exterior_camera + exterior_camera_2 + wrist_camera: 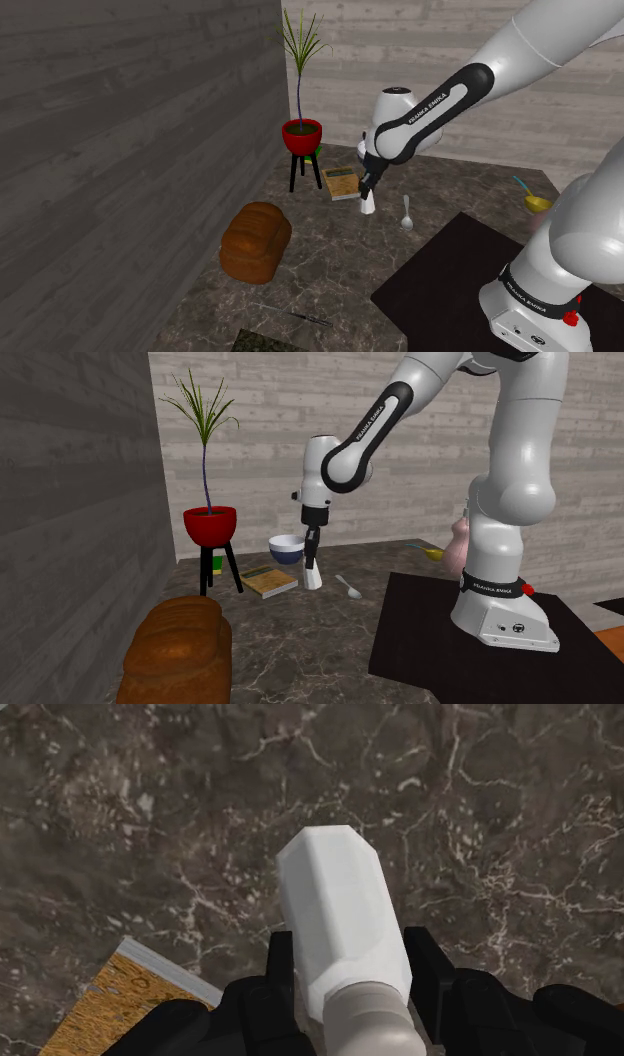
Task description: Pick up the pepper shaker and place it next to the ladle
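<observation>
The pepper shaker [340,919] is plain white with flat sides and a rounded neck. My black gripper [348,972] is shut on it, one finger on each side near the neck. In the shoulder view the shaker [368,205] hangs from the gripper [367,192], low over the dark marble top, just right of a book. The second exterior view shows the shaker [313,576] low over the marble under the gripper [312,555]. The ladle [407,214] is a yellow thing with a teal handle lying on the marble to the shoulder view's right of the shaker; it also lies right of it in the second exterior view, ladle [349,587].
A yellow-covered book [341,183] lies close beside the shaker. A red plant pot on a black stool [302,140] stands behind it. A brown bread loaf [255,241] sits nearer the grey plank wall. A blue bowl [286,548] rests farther back.
</observation>
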You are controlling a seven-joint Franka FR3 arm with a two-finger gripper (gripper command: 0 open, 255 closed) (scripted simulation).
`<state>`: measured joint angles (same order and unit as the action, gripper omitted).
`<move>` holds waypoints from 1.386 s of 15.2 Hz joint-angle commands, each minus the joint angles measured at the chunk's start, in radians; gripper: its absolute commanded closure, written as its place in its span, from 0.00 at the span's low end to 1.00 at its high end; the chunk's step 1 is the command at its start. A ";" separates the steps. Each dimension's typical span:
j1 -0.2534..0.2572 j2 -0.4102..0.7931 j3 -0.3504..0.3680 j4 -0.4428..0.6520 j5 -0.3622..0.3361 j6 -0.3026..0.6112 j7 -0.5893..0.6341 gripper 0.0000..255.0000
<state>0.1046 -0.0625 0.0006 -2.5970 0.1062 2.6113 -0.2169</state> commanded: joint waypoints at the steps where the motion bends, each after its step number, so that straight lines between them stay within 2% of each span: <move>1: -0.002 -0.029 -0.001 0.007 -0.006 -0.036 0.004 1.00; 19: -0.010 -0.211 0.000 0.101 -0.033 -0.312 0.033 1.00; 21: -0.020 -0.234 -0.015 0.078 -0.036 -0.314 0.011 1.00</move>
<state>0.0908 -0.2840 -0.0056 -2.5120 0.0719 2.3048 -0.1931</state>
